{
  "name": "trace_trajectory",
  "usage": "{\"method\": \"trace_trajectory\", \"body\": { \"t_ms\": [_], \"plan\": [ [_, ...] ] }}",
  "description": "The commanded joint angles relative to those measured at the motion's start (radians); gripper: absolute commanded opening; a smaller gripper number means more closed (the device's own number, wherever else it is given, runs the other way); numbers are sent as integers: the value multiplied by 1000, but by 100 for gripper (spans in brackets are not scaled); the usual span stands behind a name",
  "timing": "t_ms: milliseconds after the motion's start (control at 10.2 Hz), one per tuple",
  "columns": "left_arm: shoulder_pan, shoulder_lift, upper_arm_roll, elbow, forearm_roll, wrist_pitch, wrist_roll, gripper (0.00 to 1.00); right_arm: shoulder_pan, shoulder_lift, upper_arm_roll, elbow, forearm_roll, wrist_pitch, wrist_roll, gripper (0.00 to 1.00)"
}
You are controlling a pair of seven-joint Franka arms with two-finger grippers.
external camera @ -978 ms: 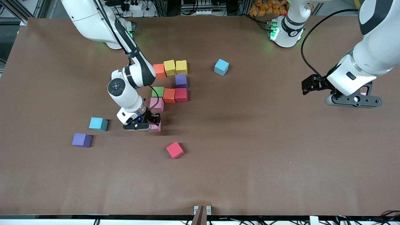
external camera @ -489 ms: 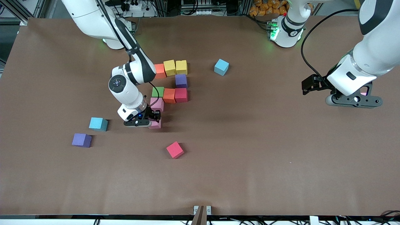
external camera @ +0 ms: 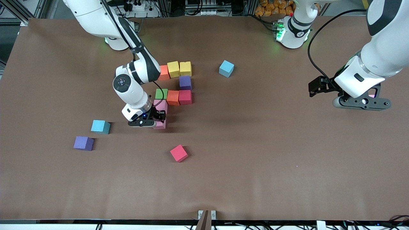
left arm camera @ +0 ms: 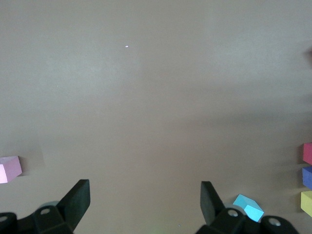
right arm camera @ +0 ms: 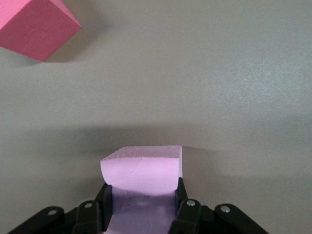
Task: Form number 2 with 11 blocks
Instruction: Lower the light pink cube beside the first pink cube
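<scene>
Eight small matte foam cubes (external camera: 174, 83) are laid in the number 2 (external camera: 179, 97); a ninth, the pink foam cube (external camera: 160, 124), is clenched by the right gripper (external camera: 152, 121) just beside the lower row. Three places are judged unfilled. The left gripper (external camera: 361, 103) waits released near the tabletop's edge.

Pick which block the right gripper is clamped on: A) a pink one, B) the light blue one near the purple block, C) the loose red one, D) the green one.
A: the right gripper is shut on a pink block, with the red block lying loose on the table.
</scene>
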Motion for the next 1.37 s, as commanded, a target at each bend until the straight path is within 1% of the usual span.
{"method": "trace_trajectory", "body": {
  "t_ms": [0, 684, 1271],
  "plan": [
    [-3, -5, 1, 0, -8, -5, -19, 100, 22, -21, 5, -56, -13, -5, 41, 0],
    [-3, -5, 1, 0, -8, -5, -19, 100, 19, -38, 13, -81, -13, -5, 43, 0],
    [-3, -5, 1, 0, -10, -3, -19, 100, 15, -39, 13, -81, -13, -7, 41, 0]
  ]
}}
